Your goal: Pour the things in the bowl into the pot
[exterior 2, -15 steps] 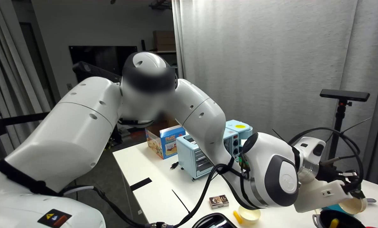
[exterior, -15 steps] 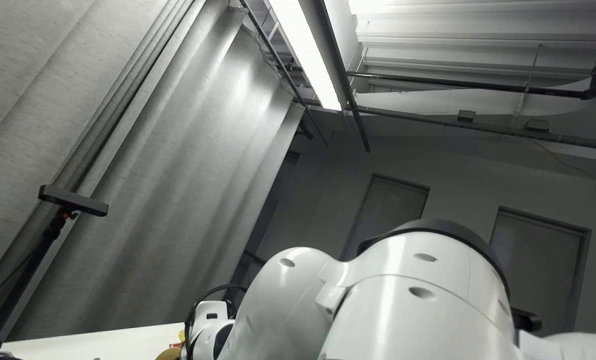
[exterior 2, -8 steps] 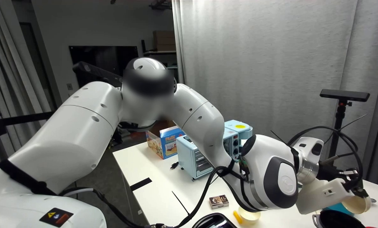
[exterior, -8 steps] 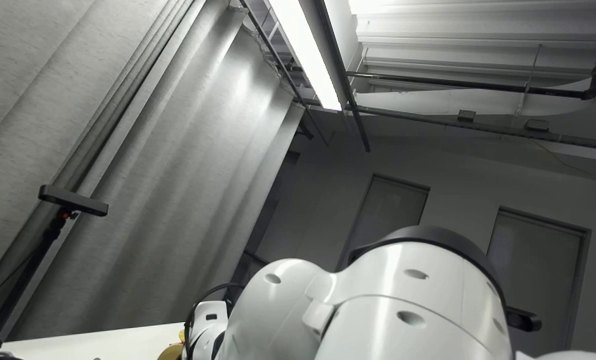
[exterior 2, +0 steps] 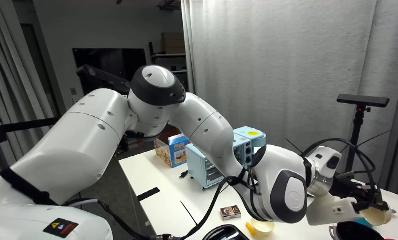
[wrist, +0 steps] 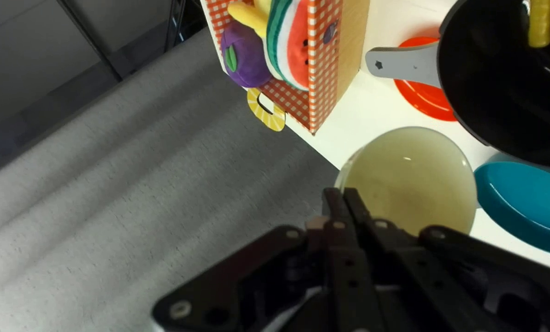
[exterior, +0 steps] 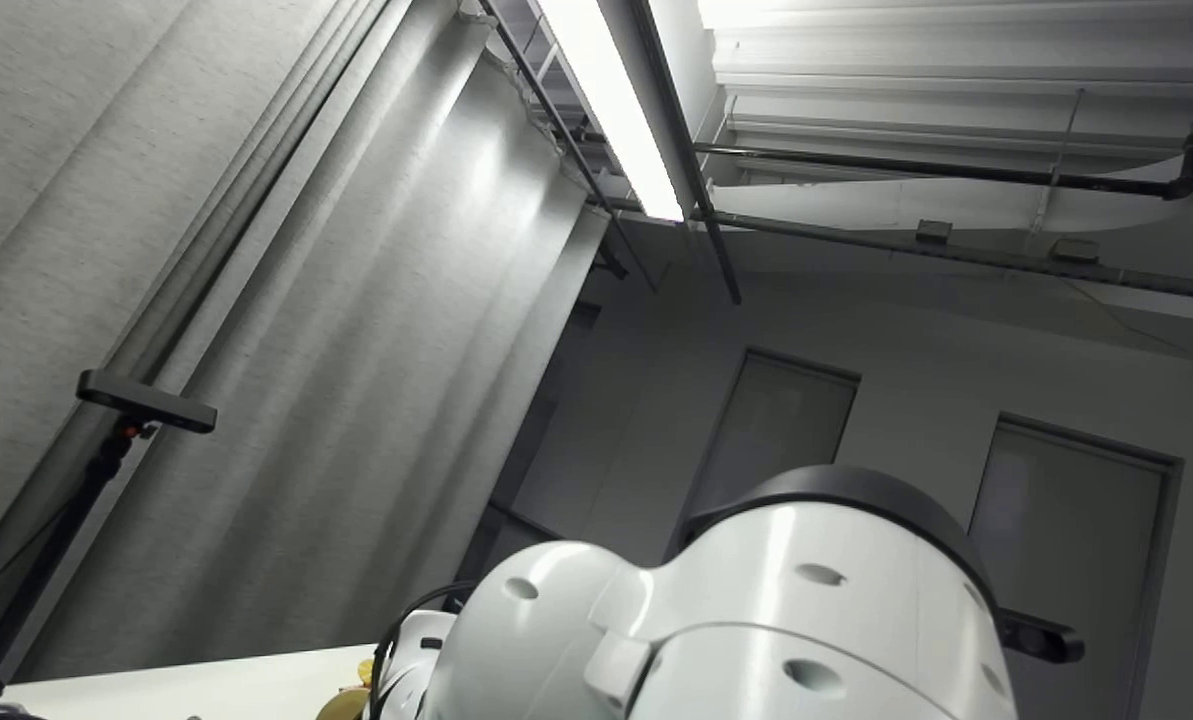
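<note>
Well left of the gripper [wrist: 344,197] in an exterior view, the white jointed arm [exterior 2: 205,123] is seen bent lower than a second ago. Below the gripper and slightly left, a round black pot [exterior 2: 354,230] is set. Ridged yellow pieces [wrist: 542,23] are shown inside it by the wrist view; one seen at its mouth from outside a second ago is no longer visible from there, so the pour is judged nearly or fully done. Farthest right, at the gripper, a glossy cream-coloured round bowl [wrist: 408,180] is held tilted, its rim pinched between fingers [wrist: 357,205] pressed almost together. No contents are seen in it, though its near part is hidden by the gripper. It is held beside the pot, not touching it.
</note>
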`<state>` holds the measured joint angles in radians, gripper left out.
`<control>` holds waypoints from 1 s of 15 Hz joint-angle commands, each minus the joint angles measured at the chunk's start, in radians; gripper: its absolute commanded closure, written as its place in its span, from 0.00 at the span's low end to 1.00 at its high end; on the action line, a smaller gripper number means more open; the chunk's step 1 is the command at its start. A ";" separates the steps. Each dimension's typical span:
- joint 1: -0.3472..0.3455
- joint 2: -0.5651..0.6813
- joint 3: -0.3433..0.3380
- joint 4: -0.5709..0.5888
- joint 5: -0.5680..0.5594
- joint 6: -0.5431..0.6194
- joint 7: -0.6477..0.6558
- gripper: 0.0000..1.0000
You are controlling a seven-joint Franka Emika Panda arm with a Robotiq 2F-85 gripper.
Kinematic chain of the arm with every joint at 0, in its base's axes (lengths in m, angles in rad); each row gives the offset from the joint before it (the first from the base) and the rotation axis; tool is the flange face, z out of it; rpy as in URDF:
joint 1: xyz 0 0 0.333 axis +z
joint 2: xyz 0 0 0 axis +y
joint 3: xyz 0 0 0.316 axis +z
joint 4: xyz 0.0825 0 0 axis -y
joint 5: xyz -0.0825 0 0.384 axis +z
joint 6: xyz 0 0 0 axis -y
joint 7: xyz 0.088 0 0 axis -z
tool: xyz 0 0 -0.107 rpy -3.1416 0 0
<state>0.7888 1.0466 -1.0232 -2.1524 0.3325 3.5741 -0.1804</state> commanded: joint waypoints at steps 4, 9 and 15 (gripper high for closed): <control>-0.015 -0.008 0.080 0.004 0.131 0.039 0.135 0.99; -0.036 -0.031 0.138 0.010 0.171 0.042 0.195 0.99; -0.077 -0.125 0.224 -0.012 0.143 -0.023 0.212 0.99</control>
<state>0.7554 1.0112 -0.8610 -2.1487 0.4805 3.5757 0.0401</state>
